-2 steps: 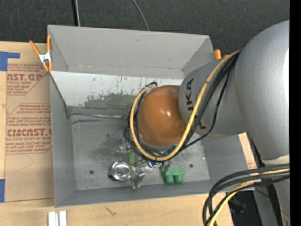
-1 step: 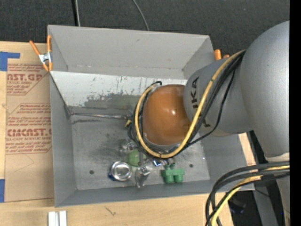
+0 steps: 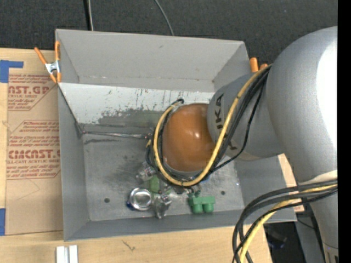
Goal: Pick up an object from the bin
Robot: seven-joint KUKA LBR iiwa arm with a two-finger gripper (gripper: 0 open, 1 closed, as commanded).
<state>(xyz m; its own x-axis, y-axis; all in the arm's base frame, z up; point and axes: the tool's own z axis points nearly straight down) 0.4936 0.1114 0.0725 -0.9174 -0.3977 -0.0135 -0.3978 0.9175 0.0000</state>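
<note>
You can see your arm [image 3: 296,108] reach into the grey bin [image 3: 109,59] from 3 o'clock. Its orange cover [image 3: 186,136] sits over the middle. The gripper [image 3: 157,189] is low, toward 6 o'clock. A shiny round silver thing [image 3: 140,199] lies just beside it at 8 o'clock, and a green block [image 3: 201,203] at 5 o'clock.

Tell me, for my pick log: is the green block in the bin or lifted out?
In: the green block lies on the bin floor by the front wall.

Bin [image 3: 71,190]: grey metal, scuffed floor.
Front L: silver cup [image 3: 140,199].
Front R: green block [image 3: 201,203].
Betw.: metal bits [image 3: 160,205].
</note>
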